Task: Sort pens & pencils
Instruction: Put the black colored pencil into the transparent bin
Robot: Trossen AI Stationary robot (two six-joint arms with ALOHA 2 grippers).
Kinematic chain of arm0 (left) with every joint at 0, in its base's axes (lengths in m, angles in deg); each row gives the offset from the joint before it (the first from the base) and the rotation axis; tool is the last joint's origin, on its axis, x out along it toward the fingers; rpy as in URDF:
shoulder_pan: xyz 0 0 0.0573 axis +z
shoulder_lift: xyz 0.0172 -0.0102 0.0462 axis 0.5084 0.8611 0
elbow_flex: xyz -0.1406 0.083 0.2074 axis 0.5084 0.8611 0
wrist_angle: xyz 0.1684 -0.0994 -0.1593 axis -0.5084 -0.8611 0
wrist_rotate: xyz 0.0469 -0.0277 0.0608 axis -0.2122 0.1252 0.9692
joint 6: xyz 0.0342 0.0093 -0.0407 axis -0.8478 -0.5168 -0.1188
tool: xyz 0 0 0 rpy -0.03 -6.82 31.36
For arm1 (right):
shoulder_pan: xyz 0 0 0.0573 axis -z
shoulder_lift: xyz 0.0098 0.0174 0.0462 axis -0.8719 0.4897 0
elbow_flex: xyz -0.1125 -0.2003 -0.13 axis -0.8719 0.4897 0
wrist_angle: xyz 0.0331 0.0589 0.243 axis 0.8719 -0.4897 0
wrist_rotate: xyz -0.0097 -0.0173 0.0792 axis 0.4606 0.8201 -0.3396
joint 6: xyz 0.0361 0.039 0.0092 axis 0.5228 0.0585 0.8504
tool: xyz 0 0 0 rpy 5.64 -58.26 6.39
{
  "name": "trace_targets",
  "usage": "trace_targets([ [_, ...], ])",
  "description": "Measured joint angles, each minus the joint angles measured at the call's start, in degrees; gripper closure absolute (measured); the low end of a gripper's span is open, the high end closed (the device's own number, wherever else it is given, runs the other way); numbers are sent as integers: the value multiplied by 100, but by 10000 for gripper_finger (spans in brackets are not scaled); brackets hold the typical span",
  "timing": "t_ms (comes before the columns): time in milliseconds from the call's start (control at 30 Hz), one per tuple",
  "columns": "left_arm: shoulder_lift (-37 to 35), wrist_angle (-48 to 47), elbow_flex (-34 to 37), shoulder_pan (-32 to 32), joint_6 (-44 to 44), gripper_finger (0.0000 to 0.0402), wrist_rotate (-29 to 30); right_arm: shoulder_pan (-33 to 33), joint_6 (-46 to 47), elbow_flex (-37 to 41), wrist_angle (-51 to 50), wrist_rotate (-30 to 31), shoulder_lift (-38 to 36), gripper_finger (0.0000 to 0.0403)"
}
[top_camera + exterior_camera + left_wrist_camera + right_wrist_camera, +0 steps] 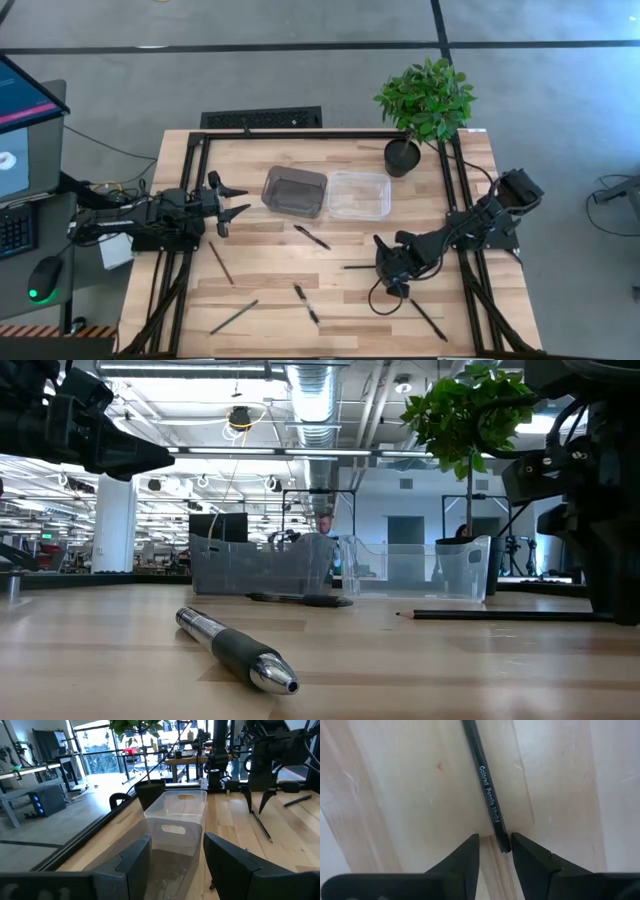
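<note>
My right gripper (496, 840) is open and points down at the table. Its fingers stand on either side of the end of a dark pencil (487, 790) printed "Colored Pencils", which lies flat (360, 266) near the table's middle. My left gripper (230, 201) is open and hovers level beside the grey tray (272, 182), touching nothing. Two black pens (312, 237) (306, 303) and other thin pencils (221, 262) (234, 316) (428, 320) lie flat on the wood. In the low view the nearest pen (240, 652) fills the foreground.
A clear tray (336, 180) sits right of the grey one. A potted plant (425, 100) stands at the far right corner. A black frame (300, 134) runs round the table. A monitor, keyboard and mouse sit off the left side. A dark pencil lies at the near right.
</note>
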Motion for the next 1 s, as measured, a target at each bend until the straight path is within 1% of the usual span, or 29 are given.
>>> trace_targets([
  [167, -1, 0, 1, 0, 0, 228, -1, -48, 198, 146, 109, -90, -22, 263],
  [567, 1, 7, 1, -1, 0, 228, -1, -70, 175, 170, 174, -58, -20, 280],
  [1000, 1, 9, 1, -1, 0, 228, 0, -70, 173, 170, 178, -60, -20, 284],
])
